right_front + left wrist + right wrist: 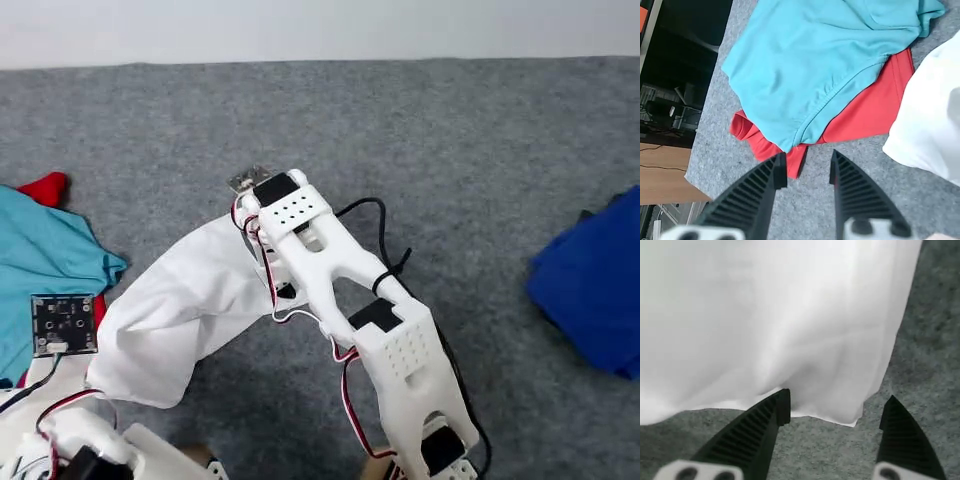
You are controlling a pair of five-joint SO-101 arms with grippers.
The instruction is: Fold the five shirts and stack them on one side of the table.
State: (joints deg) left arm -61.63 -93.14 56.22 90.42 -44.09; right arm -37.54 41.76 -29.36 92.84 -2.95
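Note:
A white shirt (180,310) lies crumpled left of the table's middle. The right arm (330,260) stretches over its right edge. In the right wrist view my right gripper (837,412) is open just above the grey mat, with the hem of the white shirt (790,315) lying at its fingertips. A teal shirt (40,260) lies at the left edge on top of a red shirt (45,187). My left gripper (808,167) hangs open and holds nothing above the corner of the red shirt (865,120), beside the teal shirt (830,60). A blue shirt (595,280) sits bunched at the right edge.
Grey felt (450,130) covers the table, bare across the back and between the white and blue shirts. In the left wrist view the table's edge (702,145) runs close to the red shirt, with a dark drop beyond. Cables (380,215) trail off the right arm.

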